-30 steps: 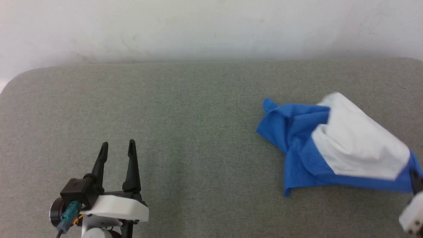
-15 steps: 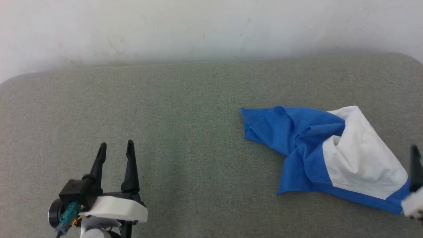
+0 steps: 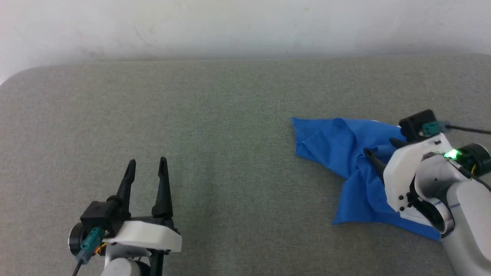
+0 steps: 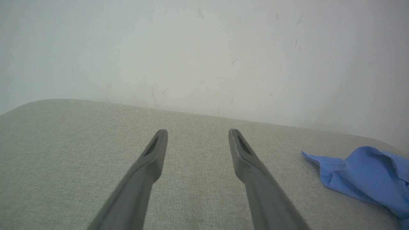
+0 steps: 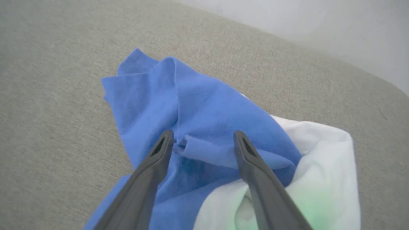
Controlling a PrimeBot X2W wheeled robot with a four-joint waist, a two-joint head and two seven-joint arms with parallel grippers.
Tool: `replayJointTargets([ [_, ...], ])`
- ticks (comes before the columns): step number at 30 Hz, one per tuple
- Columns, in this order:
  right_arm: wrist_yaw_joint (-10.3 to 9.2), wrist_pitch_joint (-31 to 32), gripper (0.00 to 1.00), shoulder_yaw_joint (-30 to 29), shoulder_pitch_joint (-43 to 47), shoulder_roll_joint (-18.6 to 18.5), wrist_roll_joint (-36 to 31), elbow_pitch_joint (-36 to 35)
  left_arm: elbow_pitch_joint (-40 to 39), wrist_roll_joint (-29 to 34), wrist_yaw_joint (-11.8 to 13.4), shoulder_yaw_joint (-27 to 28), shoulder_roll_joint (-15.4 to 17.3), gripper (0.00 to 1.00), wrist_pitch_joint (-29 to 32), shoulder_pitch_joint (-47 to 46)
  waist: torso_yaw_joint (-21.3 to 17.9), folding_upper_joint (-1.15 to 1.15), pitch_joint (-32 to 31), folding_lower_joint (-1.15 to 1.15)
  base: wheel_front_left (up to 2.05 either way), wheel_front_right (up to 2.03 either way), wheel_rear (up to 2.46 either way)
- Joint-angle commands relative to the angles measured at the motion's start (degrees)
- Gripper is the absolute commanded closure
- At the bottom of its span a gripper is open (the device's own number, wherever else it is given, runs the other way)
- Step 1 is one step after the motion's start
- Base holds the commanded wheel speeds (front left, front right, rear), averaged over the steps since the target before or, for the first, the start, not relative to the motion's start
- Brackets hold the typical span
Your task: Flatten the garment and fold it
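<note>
The garment (image 3: 337,149) lies crumpled at the right of the grey-green surface, its blue folds toward the middle. Most of its white part is hidden behind my right arm. My right gripper (image 3: 379,147) hovers low over it, open. In the right wrist view my right gripper (image 5: 203,134) has its fingers on either side of a raised blue fold of the garment (image 5: 198,105), with the white body at the lower right. My left gripper (image 3: 147,163) stands open at the lower left, far from the cloth. In the left wrist view my left gripper (image 4: 198,134) holds nothing, and the garment (image 4: 367,174) shows at the right.
The padded grey-green surface (image 3: 230,134) stretches wide, with rounded far corners. Behind it stands a white wall (image 3: 230,27). Bare surface lies between my left gripper and the cloth.
My right arm has come in from the right edge and now sits over the garment with its fingers apart. The cloth has sunk from a raised bundle into a flatter heap. The left gripper has kept its pose.
</note>
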Motion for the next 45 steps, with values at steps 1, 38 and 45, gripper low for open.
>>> replayJointTargets([
  [1, -0.05, 1.1, 0.0, 1.4, -1.6, -0.9, 0.2, 2.2, 0.4, 0.5, -0.5, 0.0, -0.3, 0.0, -0.3, -1.1, 0.7, -0.01, 0.8, -0.01, 0.0, 0.0, 0.0],
  [38, -0.05, -10.8, 0.0, 27.6, 15.2, 2.0, 9.5, -7.9, 3.0, 1.3, -1.5, 0.2, 0.0, 0.0, 0.4, 1.9, -1.0, -0.01, -5.5, -0.01, 0.0, 0.0, 0.0],
  [45, -0.05, -25.5, 0.0, 16.6, 18.8, 6.4, 3.9, -15.4, 2.8, 1.1, -1.0, 0.2, 0.6, 0.0, 1.0, 2.8, -1.8, -0.01, -6.5, -0.01, 0.0, 0.0, 0.0],
])
